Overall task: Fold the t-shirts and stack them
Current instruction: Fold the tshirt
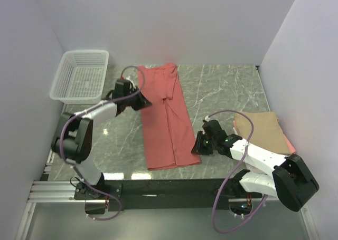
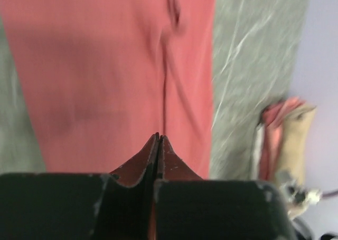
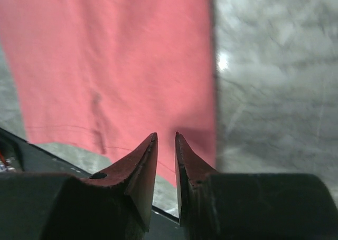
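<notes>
Main item, salmon-red t-shirt: folded lengthwise into a long strip, flat in the middle of the counter, running from the far edge almost to the near edge. One lengthwise crease down the strip.

At the strip's left edge, far half: left gripper. Jaws pressed together, tips meeting, over red cloth in the left wrist view. View blurred, but no cloth is pinched.

At the strip's near-right corner, just beside the right edge: right gripper. Jaws narrow, a slim gap between the tips, holding nothing visible. Red cloth under and ahead of the tips, grey counter to the right.

Near the right edge of the counter, well apart from the strip: folded tan t-shirt on top of a pink t-shirt, only the pink one's edge peeking out. Same pile side-on in the left wrist view, tan over pink, with a pale white layer at its side, blurred.

Far-left corner: white mesh basket.

Along the near edge: black rail.
</notes>
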